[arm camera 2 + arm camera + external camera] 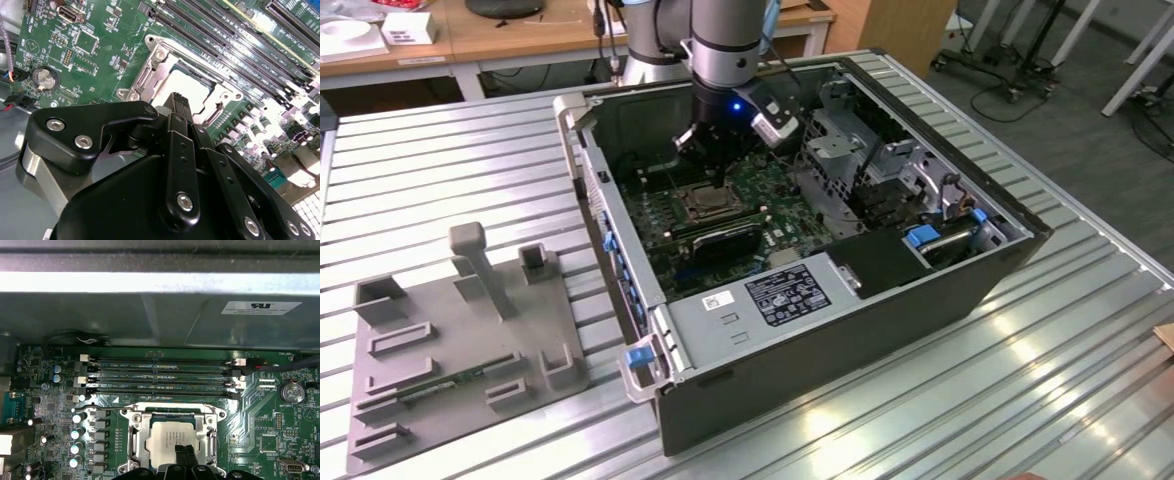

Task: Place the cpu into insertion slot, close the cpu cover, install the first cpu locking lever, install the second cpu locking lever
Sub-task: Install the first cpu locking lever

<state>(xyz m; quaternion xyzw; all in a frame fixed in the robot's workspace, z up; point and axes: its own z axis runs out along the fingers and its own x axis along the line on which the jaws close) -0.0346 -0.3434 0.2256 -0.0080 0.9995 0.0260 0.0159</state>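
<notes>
The cpu [170, 437] lies pale and square in the insertion slot [216, 416] on the green motherboard [270, 440]. The silvery cpu cover [136, 440] lies flat around it as a frame, with the chip showing through its cut-out. My gripper [185, 456] hovers just over one edge of the chip, its two slim black fingers pressed together and shut on nothing. In the second wrist view the gripper [179, 102] stands right above the cpu [189, 84] and the cover [145, 85]. In the exterior view the gripper [707, 172] hangs inside the case over the slot [710, 205].
Long black memory slots [160, 375] run beside the socket. The metal case wall [150, 315] rises behind them. A drive cage [854, 150] and a labelled metal box [774, 295] crowd the case. A grey fixture [454, 330] sits on the table at the exterior view's left.
</notes>
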